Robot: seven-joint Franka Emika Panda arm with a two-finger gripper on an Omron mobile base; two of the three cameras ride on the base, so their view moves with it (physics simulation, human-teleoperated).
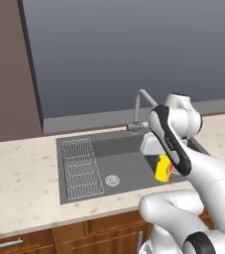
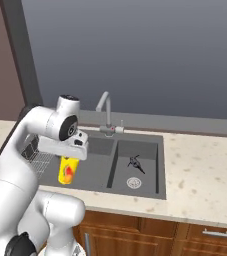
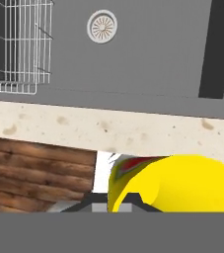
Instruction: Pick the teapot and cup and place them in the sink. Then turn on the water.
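Hanging above the front edge of the dark grey rectangular double-basin sink, the white arm's two-finger gripper was clamped on the small bright yellow cup with its red-orange mark. A small dark-brown teapot lay in the right basin, at three o'clock from the cup.

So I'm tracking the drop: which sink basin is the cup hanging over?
The cup hangs over the basin with the wire rack, not the one holding the dark teapot.
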